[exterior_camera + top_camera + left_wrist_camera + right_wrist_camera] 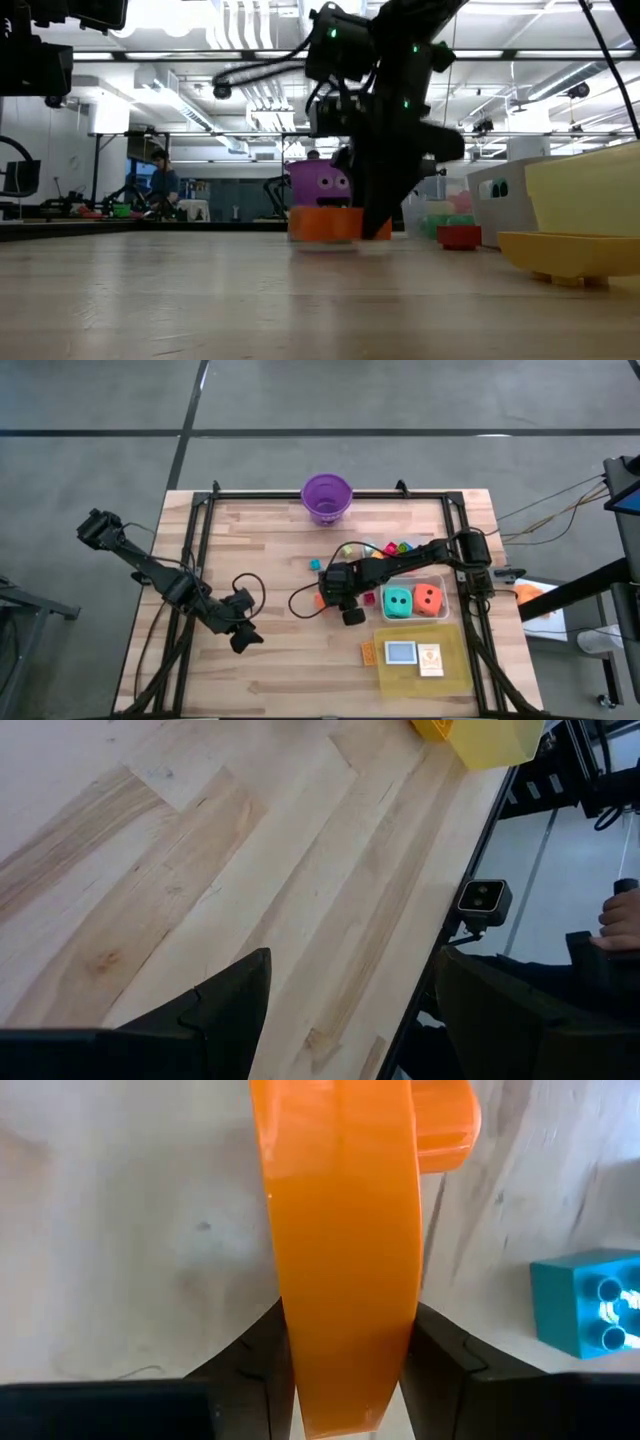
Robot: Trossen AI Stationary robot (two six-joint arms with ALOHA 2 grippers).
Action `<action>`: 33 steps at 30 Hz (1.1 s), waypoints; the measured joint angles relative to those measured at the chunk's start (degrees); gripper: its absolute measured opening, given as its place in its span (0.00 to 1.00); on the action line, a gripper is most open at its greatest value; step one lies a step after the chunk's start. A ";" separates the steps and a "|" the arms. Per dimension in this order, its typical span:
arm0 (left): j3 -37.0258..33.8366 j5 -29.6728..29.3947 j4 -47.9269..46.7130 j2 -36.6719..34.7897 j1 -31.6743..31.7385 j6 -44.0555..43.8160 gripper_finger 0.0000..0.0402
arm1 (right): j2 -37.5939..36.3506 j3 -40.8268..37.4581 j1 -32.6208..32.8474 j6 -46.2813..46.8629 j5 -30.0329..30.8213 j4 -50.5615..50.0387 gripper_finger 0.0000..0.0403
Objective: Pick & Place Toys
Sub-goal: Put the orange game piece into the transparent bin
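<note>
An orange toy piece (340,1230), long with a stud at one end, is just above the wooden table (270,550) near its middle; it also shows in the low view (322,222). My right gripper (345,1380) is shut on it. A blue block (585,1315) lies close by. More small toys (390,547) sit farther back, and a red block (460,236) rests flat on the table. My left gripper (355,1010) stands open over bare wood at the near left (240,635). My right gripper pinches the orange piece by its two long sides (300,1350) between its two fingers, near one end. The fingers come steeply from above and lie across the piece. The piece's underside (322,238) is just clear of the table.
A purple bucket (327,497) stands at the far edge. A clear tub (442,582) with a teal and an orange dice sits to the right, and a yellow tray (455,670) with cards is near it. A person's hand (625,920) shows beyond the table.
</note>
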 joint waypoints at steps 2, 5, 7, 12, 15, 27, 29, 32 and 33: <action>0.00 0.00 -0.04 0.00 0.02 0.00 0.67 | -1.22 0.05 -0.07 1.82 -2.18 -0.23 0.31; 0.00 -0.02 -0.06 0.00 0.02 0.04 0.67 | -3.53 -0.03 -0.14 4.18 -3.78 0.02 0.31; -0.01 -0.01 -0.11 0.00 0.02 0.34 0.67 | -4.90 -0.24 -0.35 5.66 -4.87 -0.03 0.31; -0.02 -0.02 -0.17 0.00 0.04 1.14 0.67 | -8.60 -1.22 -1.56 10.09 -5.47 -0.43 0.31; -0.07 -0.02 -0.15 0.00 0.04 1.74 0.67 | -10.86 -1.74 -2.29 12.41 -5.47 -0.85 0.31; -0.07 -1.04 0.01 0.00 0.15 2.80 0.67 | -20.33 -2.66 -7.89 23.17 -5.25 -5.15 0.31; -0.07 -2.84 0.09 0.00 0.15 2.82 0.67 | -21.54 -2.92 -8.81 24.36 -3.91 -7.72 0.31; -0.04 -7.33 3.49 0.00 0.20 3.21 0.67 | -23.57 -4.02 -10.57 25.29 -1.90 -10.72 0.31; -0.04 -8.87 5.35 0.00 0.20 3.78 0.67 | -24.35 -4.64 -11.31 25.72 -1.86 -11.38 0.31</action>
